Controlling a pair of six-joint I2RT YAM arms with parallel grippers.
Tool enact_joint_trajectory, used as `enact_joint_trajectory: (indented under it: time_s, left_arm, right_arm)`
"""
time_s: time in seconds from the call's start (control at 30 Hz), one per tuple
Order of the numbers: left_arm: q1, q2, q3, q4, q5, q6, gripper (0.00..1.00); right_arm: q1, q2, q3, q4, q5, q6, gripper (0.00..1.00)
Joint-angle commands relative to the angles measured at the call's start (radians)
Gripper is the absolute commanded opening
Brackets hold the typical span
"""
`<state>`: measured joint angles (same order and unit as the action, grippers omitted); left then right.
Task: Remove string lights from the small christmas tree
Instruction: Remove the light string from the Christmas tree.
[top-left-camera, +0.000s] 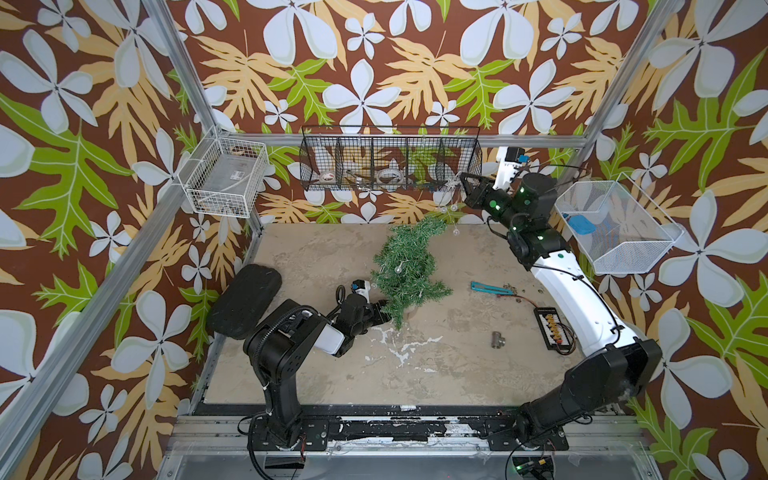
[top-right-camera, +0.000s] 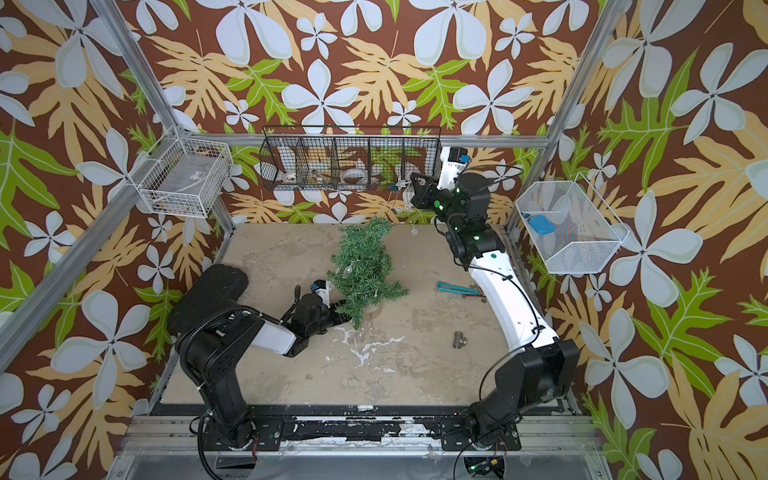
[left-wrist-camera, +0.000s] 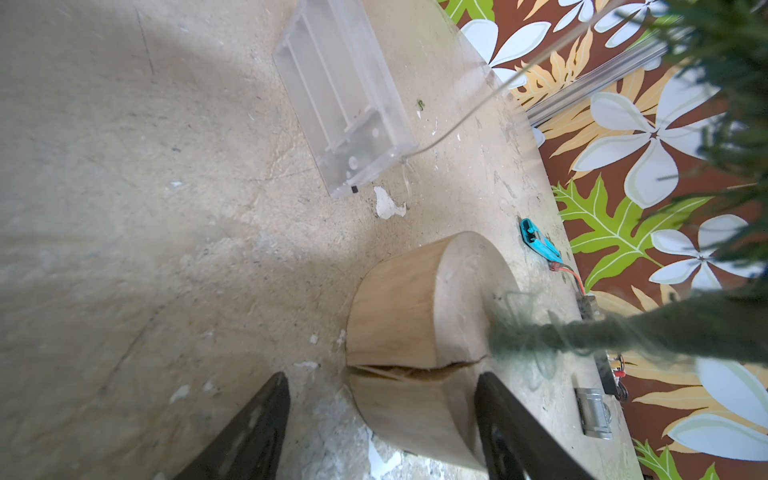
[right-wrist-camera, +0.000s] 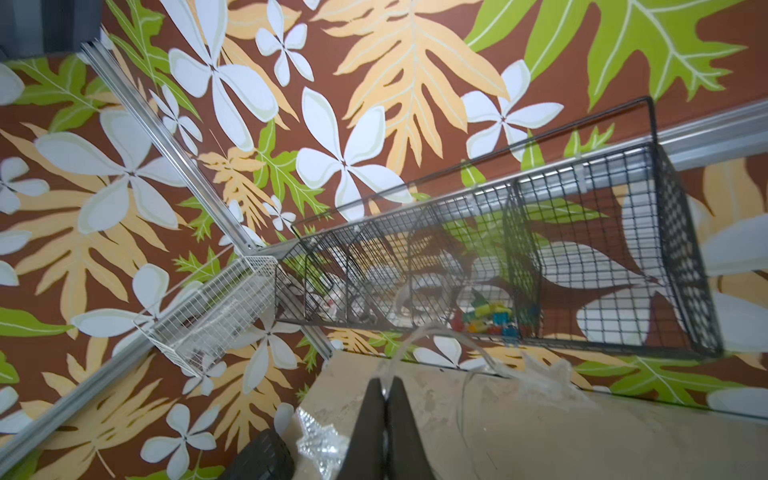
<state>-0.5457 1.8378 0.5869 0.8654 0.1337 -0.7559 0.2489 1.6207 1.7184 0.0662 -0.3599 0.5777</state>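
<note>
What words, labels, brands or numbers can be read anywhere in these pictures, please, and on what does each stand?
No text can be read in any view.
Box in the white basket: a pale label with small dark marks, too small to read.
Black board on the table: any print is too small to read.
Clear case in the left wrist view: no print shows.

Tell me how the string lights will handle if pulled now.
Probably floppy: the string lights droop from the right gripper. Likely light: thin wire, clear bulbs. Bulbs may snag in the small christmas tree.
</note>
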Motion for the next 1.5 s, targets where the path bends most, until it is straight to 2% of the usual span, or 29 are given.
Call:
enact_joint_trajectory:
  time_s: [0.0,0.2,0.3,0.53,0.77,1.03,1.2,1.3,1.37,1.47]
  left_arm:
    - [-0.014,-0.001,0.016,-0.107,-0.047,0.024,0.72]
    - [-0.033,0.002,0.029,-0.118,-0.077,0.022,0.72]
    - [-0.034,0.0,0.034,-0.118,-0.08,0.014,0.71]
    - [-0.034,-0.007,0.044,-0.134,-0.091,0.022,0.71]
    - [-0.033,-0.003,0.041,-0.144,-0.105,0.016,0.71]
    - [-0.034,-0.003,0.035,-0.152,-0.119,0.022,0.71]
    - [-0.034,-0.009,0.036,-0.173,-0.134,0.036,0.71]
    - [-0.034,-0.009,0.034,-0.177,-0.131,0.038,0.71]
    - [-0.034,-0.009,0.033,-0.176,-0.13,0.038,0.71]
    - [-0.034,-0.013,0.031,-0.182,-0.133,0.042,0.71]
  right_arm:
    - [0.04,0.083,0.142,-0.007,-0.072,0.02,0.0]
    - [0.172,0.297,0.533,-0.153,-0.097,-0.052,0.0]
    - [0.232,0.367,0.664,-0.194,-0.11,-0.08,0.0]
    - [0.333,0.362,0.675,-0.167,-0.188,-0.124,0.0]
    - [0.388,0.278,0.658,-0.177,-0.228,-0.135,0.0]
    - [0.392,0.041,0.455,-0.119,-0.206,-0.144,0.0]
    - [0.392,-0.121,0.318,-0.176,-0.072,-0.24,0.0]
    - [0.374,-0.241,0.171,-0.204,0.024,-0.29,0.0]
    - [0.306,-0.338,0.023,-0.184,0.045,-0.255,0.0]
    - [0.109,-0.496,-0.238,-0.098,0.012,-0.143,0.0]
